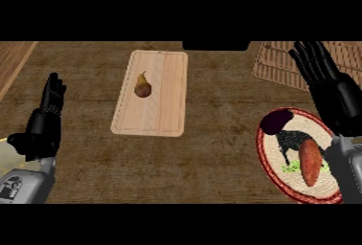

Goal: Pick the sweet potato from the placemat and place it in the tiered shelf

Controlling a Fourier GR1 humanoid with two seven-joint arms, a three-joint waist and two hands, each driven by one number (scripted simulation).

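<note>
Orange sweet potato (310,161); red-rimmed cream placemat (269,163); brown pear (143,87); pale board (152,115).

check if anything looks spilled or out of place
Nothing stands out: sweet potato lies on the placemat by a dark purple item, pear sits on the cutting board, left hand and right hand open.

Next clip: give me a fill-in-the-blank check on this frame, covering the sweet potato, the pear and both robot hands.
1. The orange sweet potato lies on the round ____ at the view's right.
2. The pear rests on the wooden ____ near the middle.
3. The left robot hand and the right robot hand are both ____, fingers straight, holding nothing.
4. The sweet potato lies nearer the ____ robot hand.

Missing words: placemat; cutting board; open; right.
</note>
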